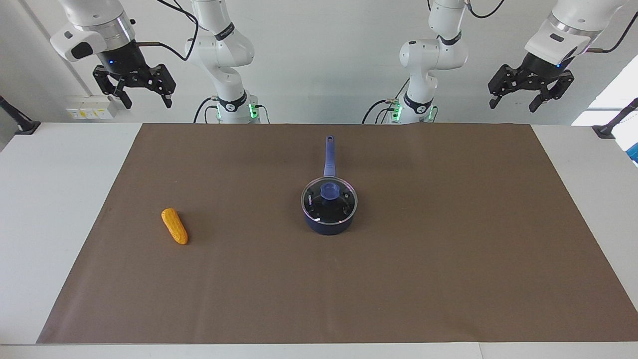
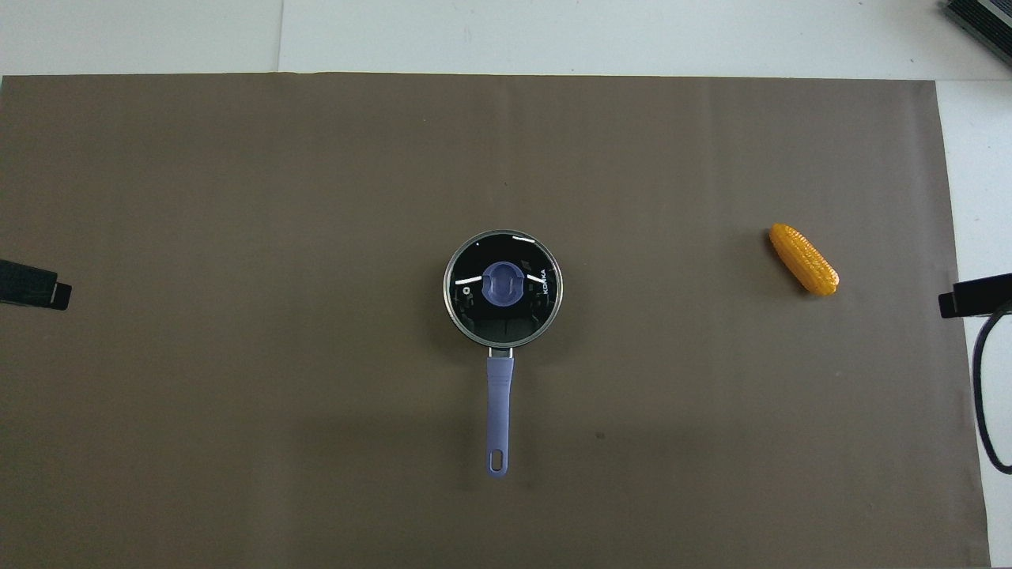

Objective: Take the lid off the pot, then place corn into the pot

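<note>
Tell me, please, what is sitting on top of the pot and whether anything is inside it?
The lid sits closed on the pot, its blue knob at the centre. Through the glass only dark interior and reflections show; whether anything lies inside cannot be told.

White table (image 1: 60,199), brown mat (image 1: 398,279) on it; pot (image 1: 329,224), corn (image 1: 174,226) on mat.

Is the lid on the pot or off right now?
On. The lid sits flat on the pot, its metal rim lining the pot's mouth and its blue knob centred.
</note>
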